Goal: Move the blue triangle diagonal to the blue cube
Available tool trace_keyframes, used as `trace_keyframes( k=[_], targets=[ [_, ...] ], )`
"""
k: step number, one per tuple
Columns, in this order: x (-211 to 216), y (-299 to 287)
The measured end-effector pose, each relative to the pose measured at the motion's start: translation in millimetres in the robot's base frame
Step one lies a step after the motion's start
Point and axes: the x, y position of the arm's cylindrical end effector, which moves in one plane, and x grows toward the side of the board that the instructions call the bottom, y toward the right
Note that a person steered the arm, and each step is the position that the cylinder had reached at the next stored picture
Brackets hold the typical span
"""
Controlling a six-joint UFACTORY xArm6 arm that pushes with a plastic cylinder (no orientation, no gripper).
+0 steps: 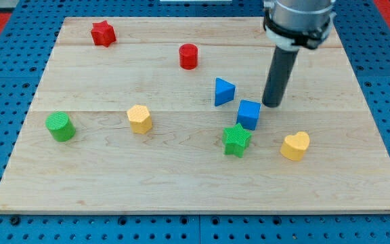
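Tip [272,105]: bare rod, nothing held, stood just right of blue cube [249,113], slightly above. Blue triangle [223,92]: upper-left of cube, near, apart. Step judged: placement nearly or fully met. Next: little beyond minor nudge, cube left undisturbed.

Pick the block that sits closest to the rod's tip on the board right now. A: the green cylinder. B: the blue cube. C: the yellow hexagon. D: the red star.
B: my tip stands just to the view's right of the blue cube, a little above it, with only a narrow gap between them; the other three blocks lie far off to the view's left.
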Motion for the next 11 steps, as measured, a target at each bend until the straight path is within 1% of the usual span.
trace_keyframes(
  k=[1, 2, 3, 4, 5, 6, 8, 9, 10, 11],
  targets=[
    [24, -51],
    [58, -26],
    [20, -40],
    [-36, -43],
    [-71, -134],
    [-26, -140],
    [-31, -56],
    [-21, -2],
    [30, 1],
    [-23, 4]
  ],
)
